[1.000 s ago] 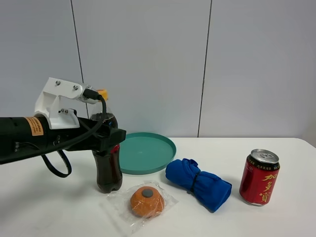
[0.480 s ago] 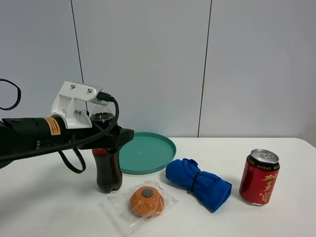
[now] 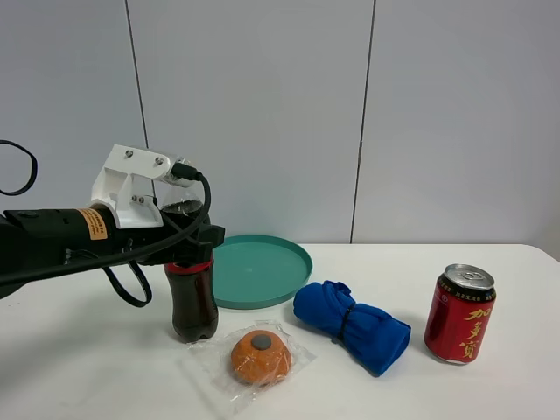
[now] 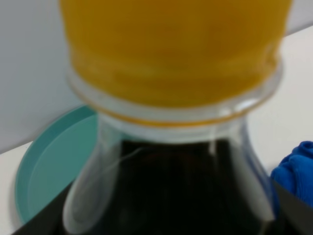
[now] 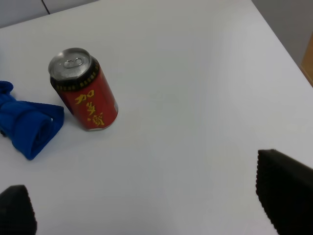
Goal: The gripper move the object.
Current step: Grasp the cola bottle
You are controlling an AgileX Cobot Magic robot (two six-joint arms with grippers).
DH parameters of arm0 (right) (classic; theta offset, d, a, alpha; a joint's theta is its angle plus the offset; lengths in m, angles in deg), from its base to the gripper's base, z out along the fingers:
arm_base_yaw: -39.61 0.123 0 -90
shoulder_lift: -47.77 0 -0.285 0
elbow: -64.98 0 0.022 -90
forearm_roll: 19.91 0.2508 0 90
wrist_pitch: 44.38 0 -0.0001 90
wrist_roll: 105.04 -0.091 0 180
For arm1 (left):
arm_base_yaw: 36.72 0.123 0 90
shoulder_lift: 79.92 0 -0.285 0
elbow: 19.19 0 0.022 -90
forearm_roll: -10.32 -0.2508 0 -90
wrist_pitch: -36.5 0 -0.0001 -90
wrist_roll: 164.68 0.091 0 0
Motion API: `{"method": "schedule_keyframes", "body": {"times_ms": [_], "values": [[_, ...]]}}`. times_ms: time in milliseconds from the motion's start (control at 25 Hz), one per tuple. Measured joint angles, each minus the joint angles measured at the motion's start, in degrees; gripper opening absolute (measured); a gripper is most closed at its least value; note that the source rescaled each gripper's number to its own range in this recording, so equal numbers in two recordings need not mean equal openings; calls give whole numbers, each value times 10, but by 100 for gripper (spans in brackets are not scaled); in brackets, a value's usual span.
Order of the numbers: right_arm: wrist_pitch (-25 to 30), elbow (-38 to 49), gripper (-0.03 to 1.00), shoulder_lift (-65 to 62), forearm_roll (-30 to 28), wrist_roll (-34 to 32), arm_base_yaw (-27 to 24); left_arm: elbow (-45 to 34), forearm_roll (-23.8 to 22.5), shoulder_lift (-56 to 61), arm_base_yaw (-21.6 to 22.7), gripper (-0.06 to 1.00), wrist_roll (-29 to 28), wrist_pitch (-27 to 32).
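The cola bottle [image 3: 194, 306] stands upright on the white table, left of centre, with its red label just below the claw. My left gripper [image 3: 197, 241] reaches in from the left and is shut around the bottle's shoulder. The white bracket hides the cap in the exterior view. In the left wrist view the yellow-orange cap and clear neck of the bottle [image 4: 176, 171] fill the frame, with dark fingers at both lower corners. My right gripper [image 5: 151, 205] is open and empty above bare table, and does not show in the exterior view.
A teal plate [image 3: 262, 271] lies just behind and right of the bottle. A wrapped orange bun [image 3: 258, 354] lies in front of it. A rolled blue cloth [image 3: 350, 325] is at the centre and a red can [image 3: 458, 313] stands at the right.
My left gripper moved right onto the bottle, then its fingers drew in around the bottle. The bottle stays standing in the same place.
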Motion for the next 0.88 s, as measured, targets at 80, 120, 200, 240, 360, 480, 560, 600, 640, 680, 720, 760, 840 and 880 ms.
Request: {"method": "schedule_keyframes", "body": {"times_ms": [80, 120, 200, 240, 360, 480, 560, 600, 640, 680, 720, 760, 840, 880], "values": [[0, 0, 100, 0, 0, 0, 0, 0, -7, 4, 0, 4, -5, 3], [0, 0, 100, 0, 0, 0, 0, 0, -12, 11, 0, 4, -11, 14], [0, 0, 100, 0, 0, 0, 0, -3, -23, 35, 0, 4, -34, 48], [0, 0, 100, 0, 0, 0, 0, -3, -28, 53, 0, 4, -47, 61], [0, 0, 100, 0, 0, 0, 0, 6, -46, 114, 0, 4, -88, 103], [0, 0, 100, 0, 0, 0, 0, 48, -64, 164, -12, 4, -120, 169], [0, 0, 100, 0, 0, 0, 0, 94, -69, 182, -27, 4, -128, 213], [0, 0, 100, 0, 0, 0, 0, 116, -71, 185, -36, 4, -130, 232], [0, 0, 100, 0, 0, 0, 0, 143, -71, 186, -45, 4, -130, 247], [0, 0, 100, 0, 0, 0, 0, 170, -71, 185, -53, 4, -130, 259], [0, 0, 100, 0, 0, 0, 0, 192, -72, 182, -61, 4, -130, 272], [0, 0, 100, 0, 0, 0, 0, 218, -72, 178, -69, 4, -130, 286], [0, 0, 100, 0, 0, 0, 0, 267, -72, 165, -80, 4, -130, 311], [0, 0, 100, 0, 0, 0, 0, 286, -72, 154, -85, 4, -130, 325]]}}
